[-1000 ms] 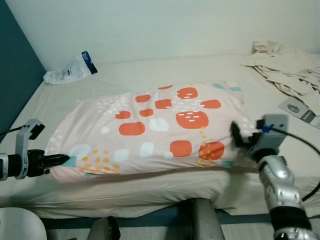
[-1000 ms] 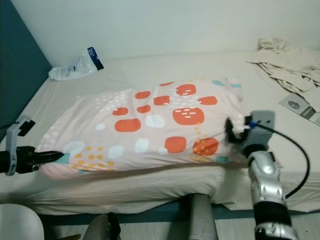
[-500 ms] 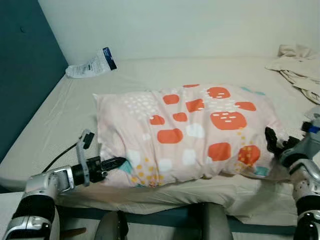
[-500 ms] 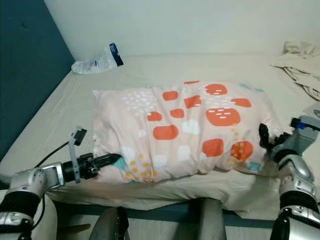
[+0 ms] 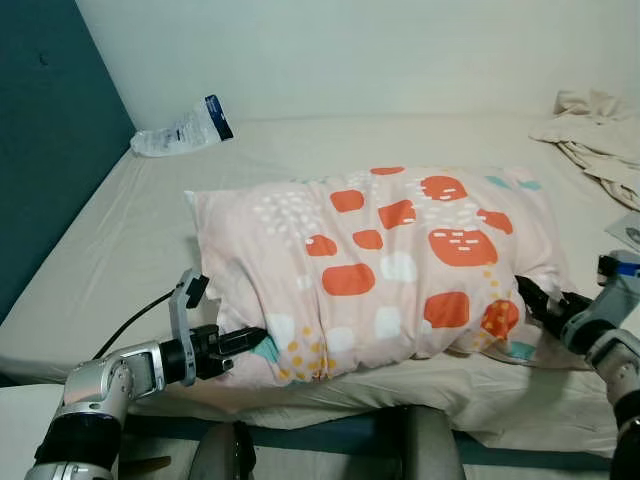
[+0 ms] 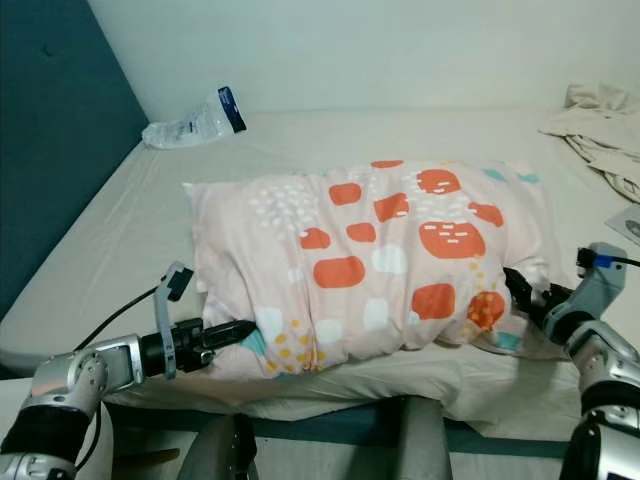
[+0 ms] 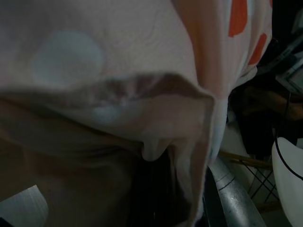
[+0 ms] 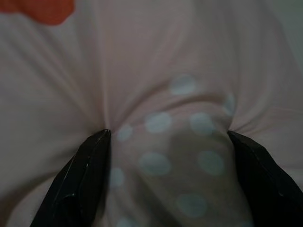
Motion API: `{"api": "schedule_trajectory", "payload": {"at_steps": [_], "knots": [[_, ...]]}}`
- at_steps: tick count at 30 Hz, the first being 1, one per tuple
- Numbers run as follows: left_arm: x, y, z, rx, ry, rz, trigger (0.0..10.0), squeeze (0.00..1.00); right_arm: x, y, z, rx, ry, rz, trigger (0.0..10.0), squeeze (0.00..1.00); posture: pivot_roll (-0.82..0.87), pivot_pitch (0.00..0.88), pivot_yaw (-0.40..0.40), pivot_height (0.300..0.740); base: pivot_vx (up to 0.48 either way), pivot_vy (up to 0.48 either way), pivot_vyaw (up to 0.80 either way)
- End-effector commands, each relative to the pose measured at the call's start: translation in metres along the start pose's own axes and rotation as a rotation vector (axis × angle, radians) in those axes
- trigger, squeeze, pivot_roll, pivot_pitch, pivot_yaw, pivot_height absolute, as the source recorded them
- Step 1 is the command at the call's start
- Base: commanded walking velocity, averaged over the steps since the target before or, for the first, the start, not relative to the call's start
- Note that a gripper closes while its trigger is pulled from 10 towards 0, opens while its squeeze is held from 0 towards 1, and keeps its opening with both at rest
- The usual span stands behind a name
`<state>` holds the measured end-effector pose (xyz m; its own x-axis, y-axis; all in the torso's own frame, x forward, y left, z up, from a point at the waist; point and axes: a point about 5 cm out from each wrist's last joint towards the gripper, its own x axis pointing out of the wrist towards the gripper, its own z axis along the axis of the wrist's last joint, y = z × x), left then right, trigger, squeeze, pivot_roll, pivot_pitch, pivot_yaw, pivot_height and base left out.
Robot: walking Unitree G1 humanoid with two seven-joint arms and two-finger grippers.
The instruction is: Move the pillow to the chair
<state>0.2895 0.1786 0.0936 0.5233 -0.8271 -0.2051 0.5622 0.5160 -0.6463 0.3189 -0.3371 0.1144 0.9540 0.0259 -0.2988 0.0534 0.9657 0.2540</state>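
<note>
Pillow (image 5: 390, 265) lies on the bed (image 5: 130, 225), near its front edge. Pale pink cover with orange patches, white and teal spots. It is bunched and creased at the end nearest the teal wall (image 5: 50, 150).

My left claw (image 5: 250, 340) is at the pillow's lower corner on the teal-wall side, tips buried in the fabric. In the left wrist view a fold of pillow cover drapes right over the lens and hides the fingers; I cannot tell whether this claw is together or apart.

My right claw (image 6: 520, 287) presses into the pillow's opposite end, by the orange patch with yellow dots. In the right wrist view both fingers (image 8: 85, 175) stand wide apart, dug into the cover, with a hump of spotted fabric bulging between them. Fabric is puckered at each fingertip. Not pinched on anything, only pushing.

Beyond the pillow, toward the far corner by the teal wall, a clear plastic packet (image 5: 180, 128) with a dark blue end lies on the sheet, well apart from the pillow. Crumpled beige cloth (image 5: 590, 125) sits on the bed past the pillow's right end.
</note>
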Motion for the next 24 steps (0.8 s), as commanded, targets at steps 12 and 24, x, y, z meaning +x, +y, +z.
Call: {"api": "schedule_trajectory", "payload": {"at_steps": [12,24], "knots": [[0.020,-0.020,-0.009,-0.006,0.029,-0.068,0.0,0.00,0.029,0.080,-0.066,-0.073,0.333,0.304,10.0,0.00,0.09,0.165,0.035,0.548,0.000,0.000,0.00],[0.028,-0.027,-0.019,-0.014,0.045,-0.077,0.0,0.00,0.032,0.096,-0.077,-0.041,0.333,0.322,0.0,0.00,0.08,0.124,0.039,0.548,0.000,0.000,0.00]]}}
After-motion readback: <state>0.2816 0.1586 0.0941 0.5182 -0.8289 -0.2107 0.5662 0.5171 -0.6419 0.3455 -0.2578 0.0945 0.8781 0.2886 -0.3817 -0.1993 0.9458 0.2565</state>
